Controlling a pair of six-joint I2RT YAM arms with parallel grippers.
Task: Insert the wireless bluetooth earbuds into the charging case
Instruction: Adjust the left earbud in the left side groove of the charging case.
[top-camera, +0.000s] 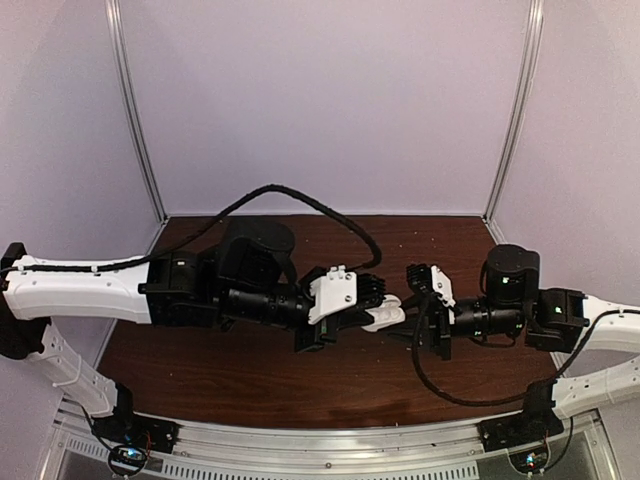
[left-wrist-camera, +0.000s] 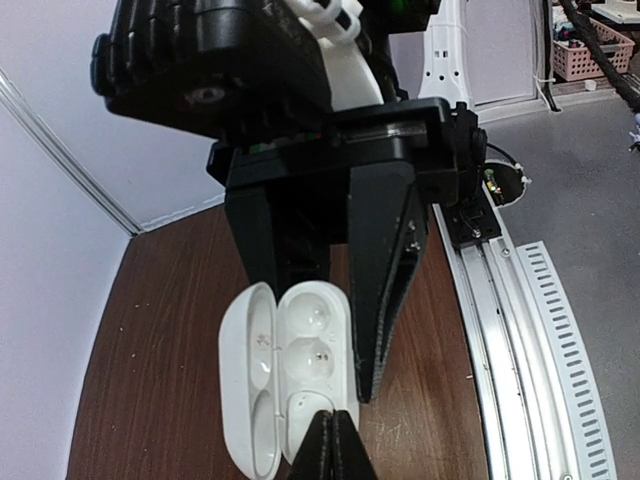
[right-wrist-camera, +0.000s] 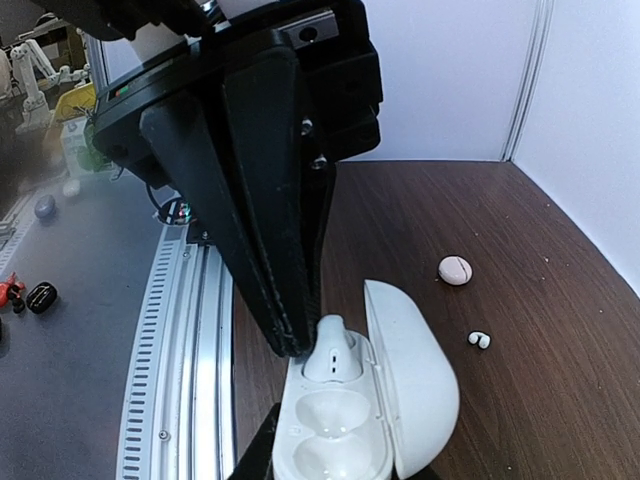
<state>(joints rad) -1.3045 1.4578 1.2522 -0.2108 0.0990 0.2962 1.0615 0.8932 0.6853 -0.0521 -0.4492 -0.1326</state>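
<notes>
The white charging case is open, its lid swung aside, and sits between the fingers of my right gripper, which is shut on its body. One white earbud stands in the case's far socket. My left gripper is shut, and its joined tips touch that earbud's side. The two nearer sockets show bare. A second earbud lies loose on the table. In the left wrist view the case lies between the right gripper's fingers, and the left gripper covers the near socket. The top view shows the case between both arms.
A small pinkish-white oval case lies on the brown table beyond the loose earbud. An aluminium rail runs along the table's near edge. White walls close the back and sides.
</notes>
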